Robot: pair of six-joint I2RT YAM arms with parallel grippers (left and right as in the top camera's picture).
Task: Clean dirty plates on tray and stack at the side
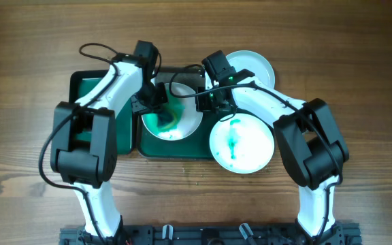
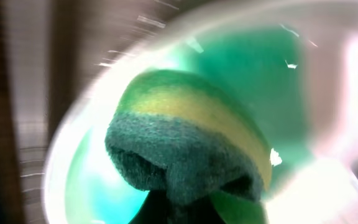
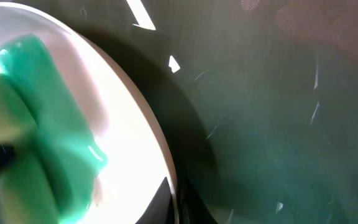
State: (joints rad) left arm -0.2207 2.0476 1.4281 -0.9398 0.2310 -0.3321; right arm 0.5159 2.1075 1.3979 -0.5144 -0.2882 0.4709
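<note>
A white plate [image 1: 186, 117] with green-teal smears lies on the dark green tray [image 1: 182, 147]. My left gripper [image 1: 154, 103] is shut on a green and yellow sponge [image 2: 188, 143] and presses it onto this plate [image 2: 79, 180]. My right gripper [image 1: 208, 102] is shut on the plate's right rim [image 3: 166, 162]; its fingers [image 3: 174, 200] pinch the rim from both sides. The sponge [image 3: 36, 130] also shows in the right wrist view, above the tray floor [image 3: 278, 124]. A second smeared white plate [image 1: 242, 143] lies on the tray to the right. A pale plate [image 1: 256, 64] lies at the back right.
A smaller green bin [image 1: 87, 85] stands left of the tray, partly under my left arm. Both arms cross over the tray. Bare wooden table [image 1: 359, 82] surrounds everything.
</note>
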